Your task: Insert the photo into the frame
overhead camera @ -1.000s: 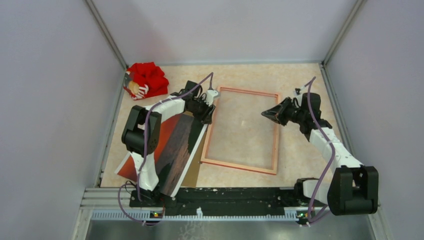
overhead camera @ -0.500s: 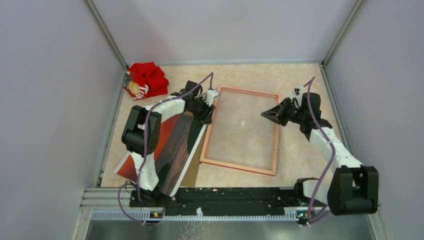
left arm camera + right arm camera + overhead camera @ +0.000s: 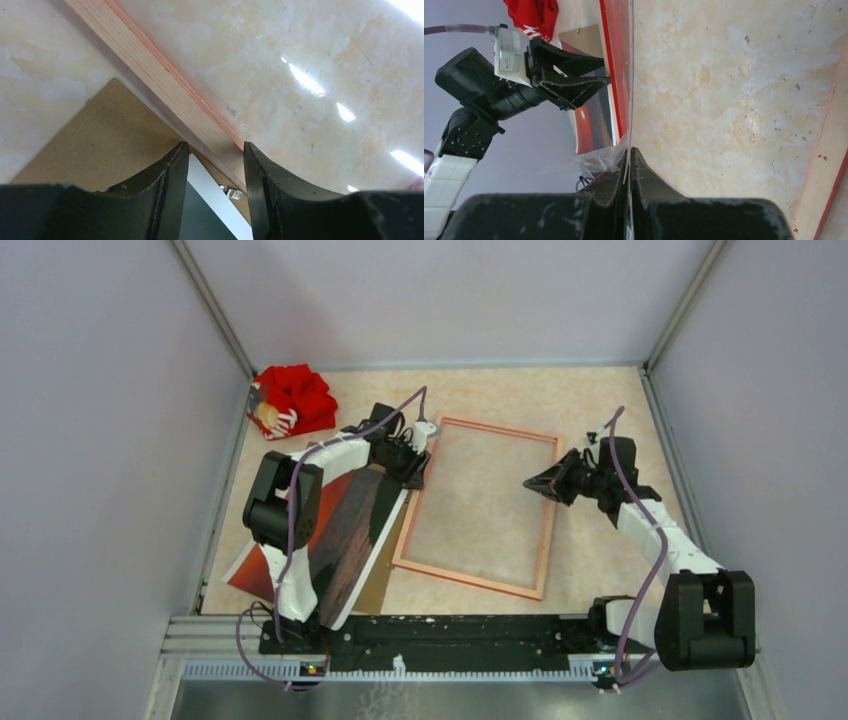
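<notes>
The frame (image 3: pixel 500 429) lies pale wood side up in the middle of the table. My right gripper (image 3: pixel 531 483) reaches over its right rail. In the right wrist view it (image 3: pixel 629 150) is shut on the edge of a thin clear sheet (image 3: pixel 631 75) with a loose film flap (image 3: pixel 589 160). The photo (image 3: pixel 350 540), red-orange with dark bands, slants under my left arm beside the frame's left rail. My left gripper (image 3: pixel 408 468) hovers at the middle of the frame's left rail. Its fingers stand apart (image 3: pixel 215 144) over the photo's white-bordered corner (image 3: pixel 210 215), next to the frame rail (image 3: pixel 165 85).
A brown backing panel (image 3: pixel 388 575) lies under the photo, with a small metal clip (image 3: pixel 231 191) on it. A red cloth bundle (image 3: pixel 292 400) sits in the far left corner. Grey walls close in both sides and the back.
The frame has swung and slid left, its near end most. My right gripper has moved nearer and slightly right with the clear sheet. The photo has shifted a little left.
</notes>
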Tool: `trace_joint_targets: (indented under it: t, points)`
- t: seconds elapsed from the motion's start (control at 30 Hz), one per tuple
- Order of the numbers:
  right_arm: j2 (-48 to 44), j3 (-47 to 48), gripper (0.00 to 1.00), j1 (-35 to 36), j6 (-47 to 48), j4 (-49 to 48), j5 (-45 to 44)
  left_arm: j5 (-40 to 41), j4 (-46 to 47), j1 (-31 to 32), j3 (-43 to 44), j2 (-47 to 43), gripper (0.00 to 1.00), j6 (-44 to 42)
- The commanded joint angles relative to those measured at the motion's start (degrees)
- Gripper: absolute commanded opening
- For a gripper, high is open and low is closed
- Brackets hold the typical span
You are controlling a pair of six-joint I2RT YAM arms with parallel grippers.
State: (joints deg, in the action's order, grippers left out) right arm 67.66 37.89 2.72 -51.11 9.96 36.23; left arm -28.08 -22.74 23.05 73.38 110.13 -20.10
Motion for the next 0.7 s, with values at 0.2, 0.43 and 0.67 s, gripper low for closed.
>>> trace_joint_targets:
  t: [0.2,0.43,0.67]
  points:
    - [-1.3,-1.4,0.00,-0.8,1.5,2.6,0.1,-0.7,0.6,0.4,-1.1,-2.2,0.51,-1.0]
    - [0.0,-5.1,0.00,-0.8,1.1,-0.4,-0.1,-0.7,0.5,0.4,-0.9,-2.3,0.51,-1.0]
    - [0.7,-6.1,0.00,-0.9,1.2,-2.6,0.9,-0.6,0.5,0.4,-0.9,-2.1,0.51,-1.2]
